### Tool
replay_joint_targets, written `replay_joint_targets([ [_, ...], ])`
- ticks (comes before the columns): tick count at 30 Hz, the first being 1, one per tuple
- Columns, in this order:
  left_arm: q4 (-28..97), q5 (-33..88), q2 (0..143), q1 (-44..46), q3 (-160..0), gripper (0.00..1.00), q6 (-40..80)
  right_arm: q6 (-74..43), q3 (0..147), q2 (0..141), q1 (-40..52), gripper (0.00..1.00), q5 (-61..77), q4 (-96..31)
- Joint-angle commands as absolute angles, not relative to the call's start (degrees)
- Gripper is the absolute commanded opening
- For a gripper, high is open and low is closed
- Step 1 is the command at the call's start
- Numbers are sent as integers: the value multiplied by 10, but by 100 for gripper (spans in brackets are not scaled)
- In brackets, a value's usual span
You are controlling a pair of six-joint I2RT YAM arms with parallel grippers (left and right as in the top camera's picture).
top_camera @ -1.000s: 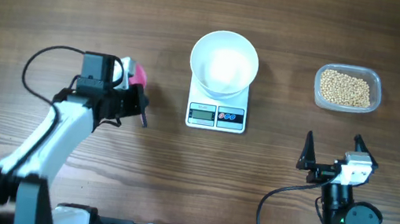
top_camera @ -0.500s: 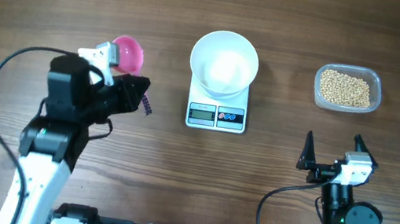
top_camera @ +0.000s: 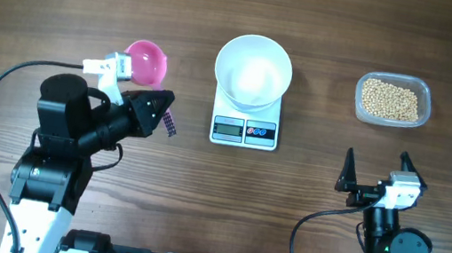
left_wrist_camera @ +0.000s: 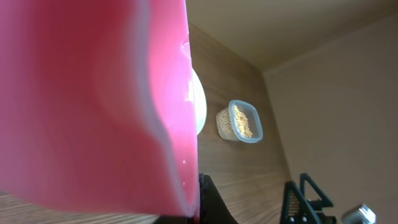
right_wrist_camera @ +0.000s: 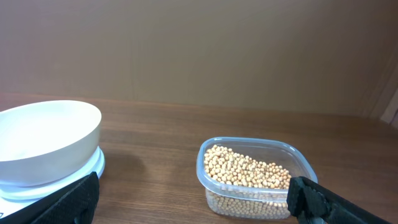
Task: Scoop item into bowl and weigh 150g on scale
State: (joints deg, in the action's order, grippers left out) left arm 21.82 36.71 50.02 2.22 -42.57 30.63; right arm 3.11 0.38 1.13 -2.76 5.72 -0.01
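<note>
Pink scoop clamped in left gripper, right gripper gaping. Beans at 2 o'clock look untouched, bowl on scale empty lol.

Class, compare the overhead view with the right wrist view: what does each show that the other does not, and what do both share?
Only the overhead view shows the pink scoop, the left arm holding it, and the display on the scale. Only the right wrist view shows the outer wall of the bowl side-on and the plain wall behind the table. Both show the bowl on the scale, the clear tub of beans beside it, and the open right pincer.
</note>
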Motion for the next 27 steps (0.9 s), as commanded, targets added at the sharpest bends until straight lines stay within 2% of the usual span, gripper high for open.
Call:
replay_joint_targets([
  [1,216,405,495,25,-424,4,310,30,3,11,-24,100,49,1],
  [27,216,415,495,25,-424,4,310,30,3,11,-24,100,49,1],
])
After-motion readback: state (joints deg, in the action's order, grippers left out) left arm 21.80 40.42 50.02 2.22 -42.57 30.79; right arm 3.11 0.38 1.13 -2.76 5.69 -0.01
